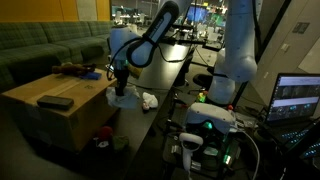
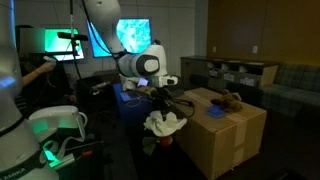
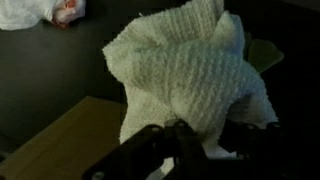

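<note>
White knitted cloth (image 3: 190,70) hangs bunched from claw (image 3: 185,148), which is pinching its top end, just beside cardboard box (image 2: 225,135). Risk: pinch looks thin on a loose weave, so cloth may slip free; trailing folds may snag box corner. Box flaps shut, contents unseen; dark flat thing (image 1: 55,101) and brown lump (image 2: 230,100) lie on top. White bundle (image 3: 40,10) lies near cloth.

In an exterior view your arm (image 1: 152,40) slants down from top centre to the gripper (image 1: 120,82), left of centre, with a white cloth (image 1: 124,100) hanging from it — right beside the cardboard box (image 1: 40,125) at lower left. A dark flat object (image 1: 55,101) lies on the box; another white bundle (image 1: 150,100) sits just right of the cloth, a lit laptop (image 1: 298,97) at far right.
</note>
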You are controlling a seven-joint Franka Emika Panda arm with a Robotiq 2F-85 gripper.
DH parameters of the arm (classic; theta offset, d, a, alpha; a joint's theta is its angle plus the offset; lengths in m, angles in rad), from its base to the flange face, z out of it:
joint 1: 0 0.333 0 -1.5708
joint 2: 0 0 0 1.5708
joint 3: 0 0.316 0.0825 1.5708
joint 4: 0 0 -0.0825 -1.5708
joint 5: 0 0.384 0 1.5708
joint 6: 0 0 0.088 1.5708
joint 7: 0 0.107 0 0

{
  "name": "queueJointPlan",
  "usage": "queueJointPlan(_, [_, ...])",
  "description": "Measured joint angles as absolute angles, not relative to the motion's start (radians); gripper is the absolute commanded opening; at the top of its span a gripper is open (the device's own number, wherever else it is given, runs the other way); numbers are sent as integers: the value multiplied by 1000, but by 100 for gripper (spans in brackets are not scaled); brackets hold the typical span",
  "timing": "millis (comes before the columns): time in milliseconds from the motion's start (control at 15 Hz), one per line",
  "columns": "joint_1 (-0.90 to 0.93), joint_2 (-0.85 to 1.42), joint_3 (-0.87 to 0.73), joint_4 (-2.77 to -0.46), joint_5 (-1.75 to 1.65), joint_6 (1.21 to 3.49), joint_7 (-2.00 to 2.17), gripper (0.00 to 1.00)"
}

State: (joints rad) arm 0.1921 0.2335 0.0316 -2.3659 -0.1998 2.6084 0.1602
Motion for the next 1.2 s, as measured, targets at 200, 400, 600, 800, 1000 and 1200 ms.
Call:
queueJointPlan(200, [184,249,33,-2456,-188,2687,160,5])
queueJointPlan(400, [174,303,33,-2493,-182,2772,166,5])
queueJointPlan(600, [179,392,8,-2487,-181,2865,191,6])
queueJointPlan(800, [210,479,-50,-2460,-181,2945,215,47])
queueJointPlan(1000, [247,544,-97,-2422,-181,2987,232,70])
queueJointPlan(1200, [283,577,-125,-2394,-179,3014,242,92])
